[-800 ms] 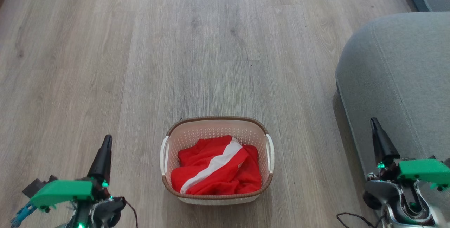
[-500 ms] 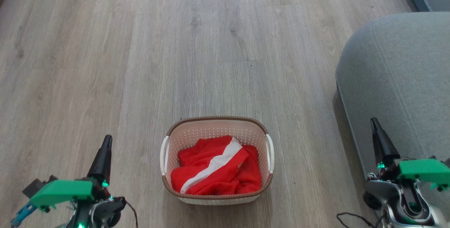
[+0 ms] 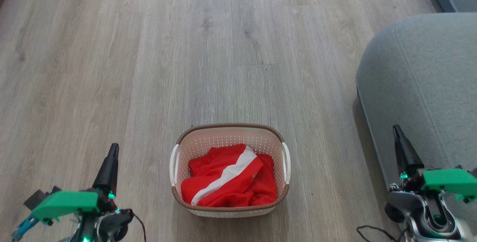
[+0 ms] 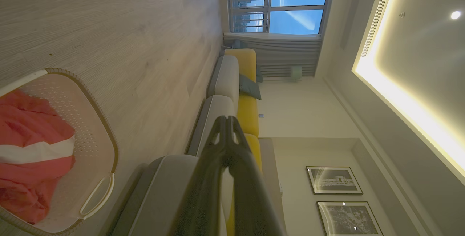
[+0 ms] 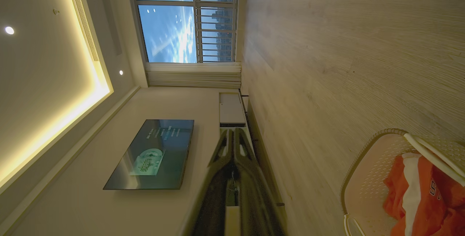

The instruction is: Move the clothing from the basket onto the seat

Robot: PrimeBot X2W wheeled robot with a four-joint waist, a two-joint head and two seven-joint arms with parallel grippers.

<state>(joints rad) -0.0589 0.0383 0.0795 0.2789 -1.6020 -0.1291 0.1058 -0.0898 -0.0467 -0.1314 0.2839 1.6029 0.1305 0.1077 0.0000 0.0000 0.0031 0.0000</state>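
You're looking at a matt wood-grain floor (image 3: 149,66), pale grey and lightly streaked. At six o'clock the basket (image 3: 227,139) is smooth cream plastic, perforated, its brown rim braided-looking. The clothing (image 3: 261,186) inside is thin, soft red cloth with a white band. At three o'clock the seat (image 3: 428,78) is grey woven fabric, matt, seamed.

Pale grey wood-plank floor (image 3: 149,66). Basket (image 3: 229,134) stands on it, centre near; grey seat (image 3: 428,85) rests just right, apart.
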